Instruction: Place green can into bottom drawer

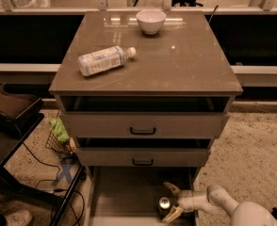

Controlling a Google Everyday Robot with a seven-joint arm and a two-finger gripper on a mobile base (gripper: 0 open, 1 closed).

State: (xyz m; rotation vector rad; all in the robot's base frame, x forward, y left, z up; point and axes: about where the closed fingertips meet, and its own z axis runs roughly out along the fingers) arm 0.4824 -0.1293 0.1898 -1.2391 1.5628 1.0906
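The green can [164, 203], dark with a silver top, stands upright on the floor of the bottom drawer [124, 192], which is pulled out, near its right wall. My gripper [168, 202] reaches in from the lower right, low inside the drawer. Its two tan fingers [171, 188] are spread apart, one behind the can and one in front of it, and do not press on it. The white arm runs off to the bottom right corner.
A clear plastic bottle [103, 60] with a white label lies on the cabinet top [176, 65]. A white bowl [150, 20] stands at the back. The two upper drawers [143, 125] are slightly open. A dark chair [11, 112], cables and a basket stand at the left.
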